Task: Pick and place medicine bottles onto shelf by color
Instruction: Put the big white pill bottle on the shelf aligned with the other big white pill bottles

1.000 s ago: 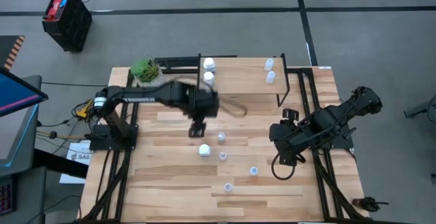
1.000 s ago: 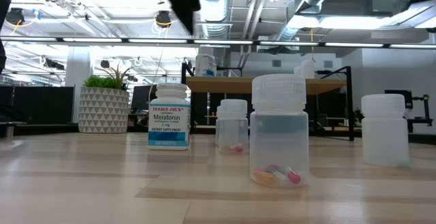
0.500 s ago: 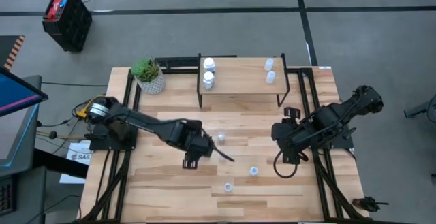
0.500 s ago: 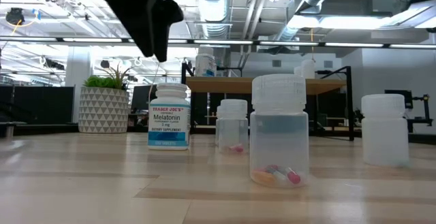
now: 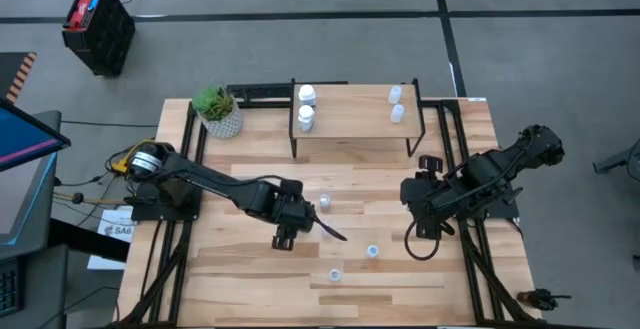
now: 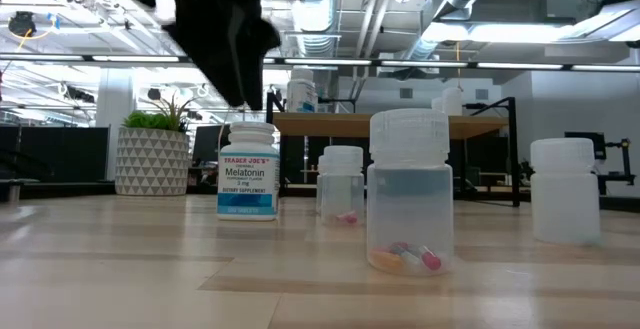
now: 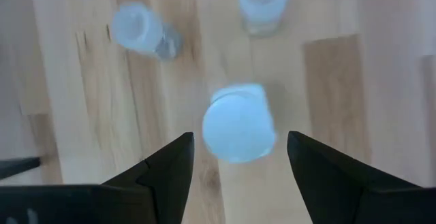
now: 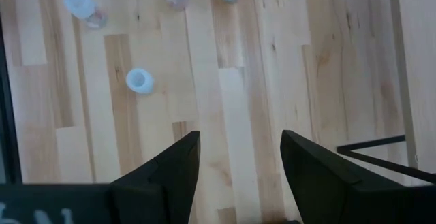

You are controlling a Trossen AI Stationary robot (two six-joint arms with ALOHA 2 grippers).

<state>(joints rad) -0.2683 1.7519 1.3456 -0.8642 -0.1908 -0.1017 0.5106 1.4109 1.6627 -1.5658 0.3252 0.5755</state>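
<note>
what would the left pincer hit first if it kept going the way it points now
Most likely the white bottle right under it: the left pincer is open with that bottle's cap centred between its fingers. How far above it the pincer hangs is unclear. The right pincer waits open over bare table.

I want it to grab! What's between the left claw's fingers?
In the left wrist view, a white bottle stands between the open left gripper fingers, untouched.
</note>
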